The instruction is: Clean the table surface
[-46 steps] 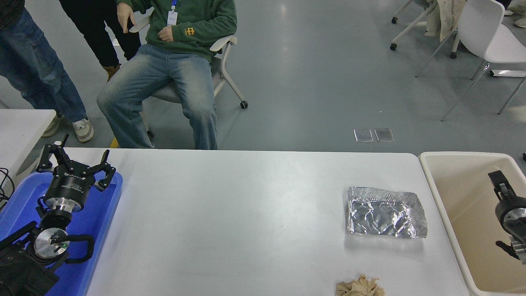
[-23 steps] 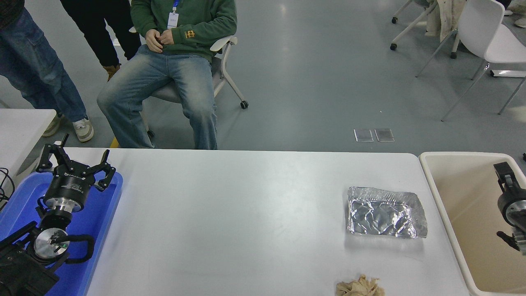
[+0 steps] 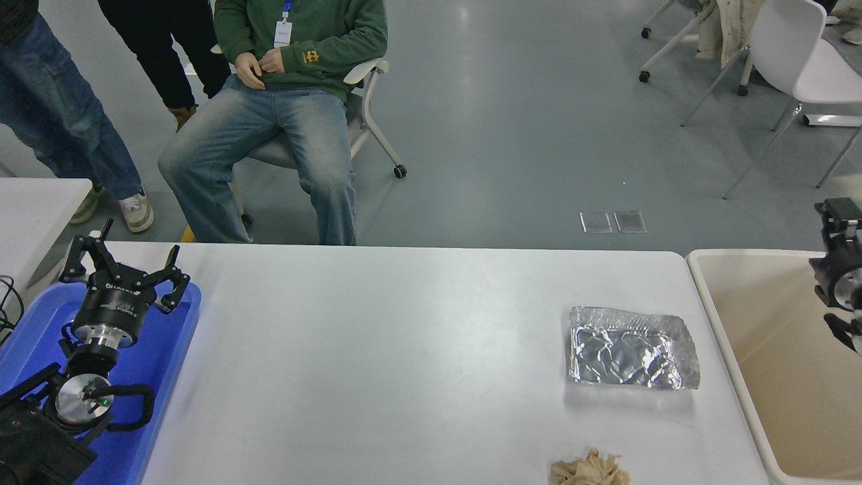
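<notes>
The table (image 3: 404, 364) fills the middle of the head view and carries two items near its right end: a crumpled foil tray (image 3: 632, 347) and, at the near edge, a wad of tan paper (image 3: 590, 469). The right gripper (image 3: 838, 269) hangs at the right edge above the cream bin (image 3: 714, 316), with nothing visibly held and its fingers too cropped to tell how they stand; the left gripper (image 3: 121, 269) is parked over the blue tray (image 3: 168, 357) with fingers spread. The step in hand appears to be a reach between pickups: the next move calls for swinging the right arm leftward over the table, descending on the foil tray or the paper, and gripping it for transfer to the bin.
</notes>
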Controlling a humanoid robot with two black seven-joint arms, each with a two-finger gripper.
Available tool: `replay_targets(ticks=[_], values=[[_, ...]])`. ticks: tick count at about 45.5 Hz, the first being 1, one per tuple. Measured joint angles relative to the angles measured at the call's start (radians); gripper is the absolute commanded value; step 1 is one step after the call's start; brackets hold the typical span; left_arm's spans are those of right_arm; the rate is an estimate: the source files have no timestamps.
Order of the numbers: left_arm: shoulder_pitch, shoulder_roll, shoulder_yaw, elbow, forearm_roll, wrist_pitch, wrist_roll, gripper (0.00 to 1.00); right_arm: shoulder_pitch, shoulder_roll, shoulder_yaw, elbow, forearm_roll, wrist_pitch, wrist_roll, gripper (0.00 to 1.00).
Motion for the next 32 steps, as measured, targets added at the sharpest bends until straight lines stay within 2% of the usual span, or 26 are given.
replay_targets(ticks=[14, 32], values=[[0.000, 0.000, 0.000, 0.000, 0.001, 0.000, 0.000, 1.00, 0.027, 0.030, 0.123, 0.194, 0.104, 0.015, 0.000, 1.00], [0.000, 0.000, 0.000, 0.000, 0.000, 0.000, 0.000, 1.00, -0.031, 0.200, 0.316, 0.341, 0.214, 0.019, 0.009, 1.00]])
